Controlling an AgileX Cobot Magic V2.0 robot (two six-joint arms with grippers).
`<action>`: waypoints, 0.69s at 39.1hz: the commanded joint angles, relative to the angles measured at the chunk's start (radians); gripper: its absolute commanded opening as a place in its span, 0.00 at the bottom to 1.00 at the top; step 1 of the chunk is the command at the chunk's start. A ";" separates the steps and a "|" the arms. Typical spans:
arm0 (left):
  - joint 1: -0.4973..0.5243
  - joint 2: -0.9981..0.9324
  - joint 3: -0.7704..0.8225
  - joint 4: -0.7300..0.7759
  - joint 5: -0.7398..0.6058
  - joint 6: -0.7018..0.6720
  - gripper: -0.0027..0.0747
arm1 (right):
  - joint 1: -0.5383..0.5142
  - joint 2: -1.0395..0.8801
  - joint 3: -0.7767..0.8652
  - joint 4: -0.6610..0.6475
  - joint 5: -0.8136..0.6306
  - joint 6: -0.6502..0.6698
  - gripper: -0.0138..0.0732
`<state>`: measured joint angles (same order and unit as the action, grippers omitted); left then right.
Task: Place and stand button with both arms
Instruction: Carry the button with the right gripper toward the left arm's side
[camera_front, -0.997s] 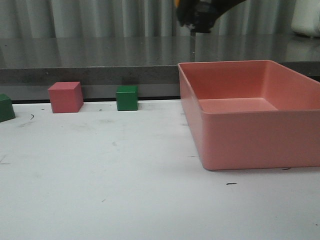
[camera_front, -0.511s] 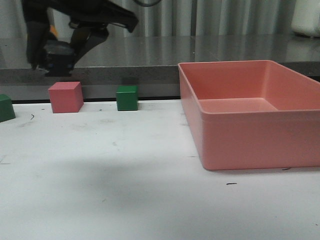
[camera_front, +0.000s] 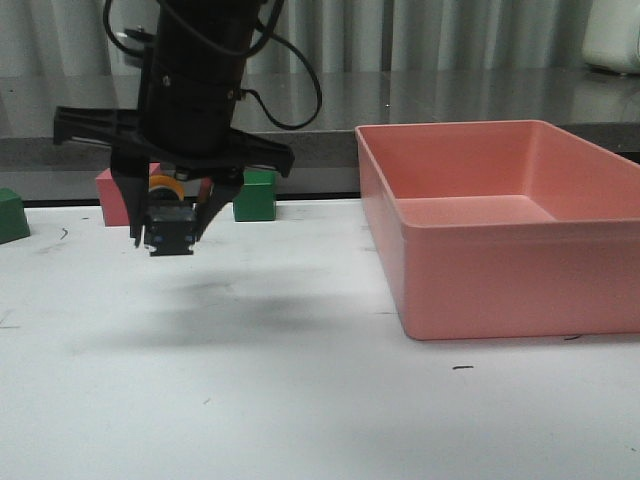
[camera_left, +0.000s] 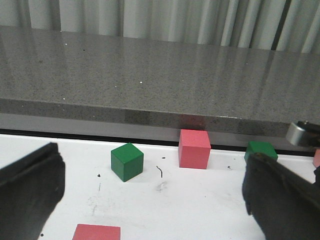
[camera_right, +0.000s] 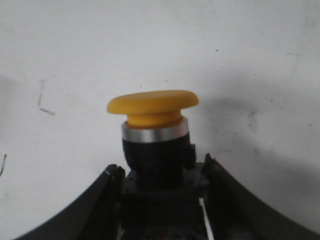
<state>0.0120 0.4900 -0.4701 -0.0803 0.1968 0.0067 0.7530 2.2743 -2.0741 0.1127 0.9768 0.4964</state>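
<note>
Moved rightward and lower since half a second ago: right claw (camera_front: 172, 232), clamped on the button (camera_front: 168, 222) by its black body, yellow cap (camera_right: 152, 105) and silver collar jutting beyond the fingertips. Held above the white worktop (camera_front: 250, 380), left of the pink bin (camera_front: 500, 225), in front of the pink cube (camera_front: 108, 200) and a green cube (camera_front: 258, 196). Second green cube (camera_front: 10, 215) at the far left edge. Left claw (camera_left: 150, 200) spread wide, holding nothing, facing cubes near the grey ledge (camera_left: 150, 70).
</note>
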 joint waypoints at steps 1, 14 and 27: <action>0.002 0.007 -0.036 -0.002 -0.073 -0.001 0.93 | -0.005 -0.041 -0.037 -0.006 -0.048 0.043 0.55; 0.002 0.007 -0.036 -0.002 -0.072 -0.001 0.93 | -0.010 0.030 -0.037 -0.042 -0.070 0.109 0.55; 0.002 0.007 -0.036 -0.002 -0.071 -0.001 0.93 | -0.010 0.054 -0.037 -0.046 -0.073 0.110 0.64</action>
<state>0.0120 0.4900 -0.4701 -0.0803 0.2001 0.0067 0.7515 2.3938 -2.0777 0.0763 0.9389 0.6057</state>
